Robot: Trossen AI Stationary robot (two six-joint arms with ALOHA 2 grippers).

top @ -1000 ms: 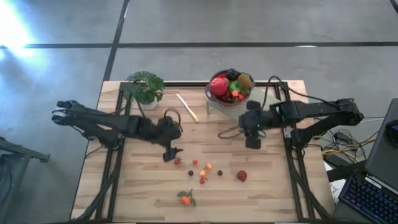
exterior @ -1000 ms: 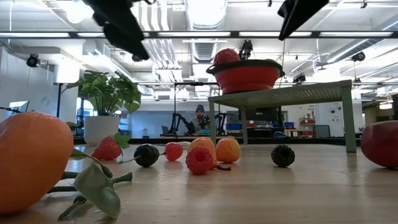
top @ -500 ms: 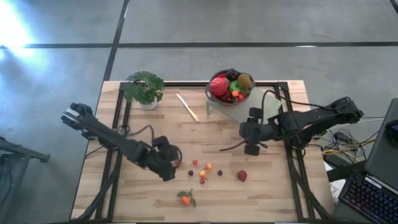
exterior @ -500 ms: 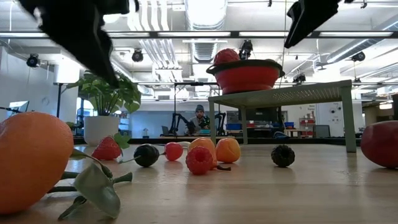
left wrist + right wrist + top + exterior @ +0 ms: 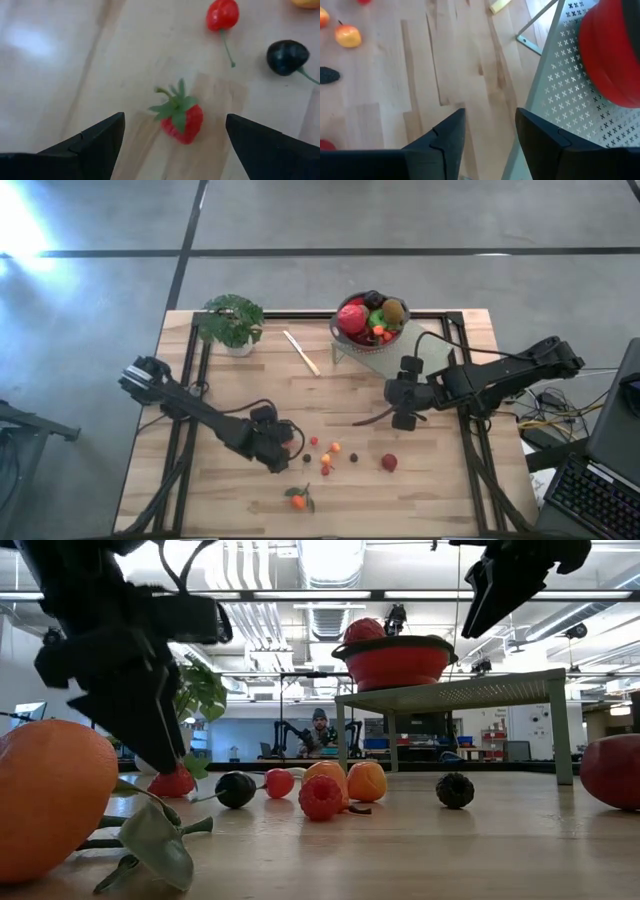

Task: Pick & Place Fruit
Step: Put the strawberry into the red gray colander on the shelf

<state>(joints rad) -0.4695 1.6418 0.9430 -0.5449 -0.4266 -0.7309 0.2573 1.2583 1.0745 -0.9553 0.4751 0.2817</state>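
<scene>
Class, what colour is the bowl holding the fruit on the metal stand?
Red. The bowl shows best in the low view, sitting on the stand.

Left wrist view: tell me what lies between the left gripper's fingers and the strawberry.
Nothing but bare wood. In the left wrist view the left gripper hangs open over the strawberry, one finger on each side, with only table showing in the gaps.
</scene>
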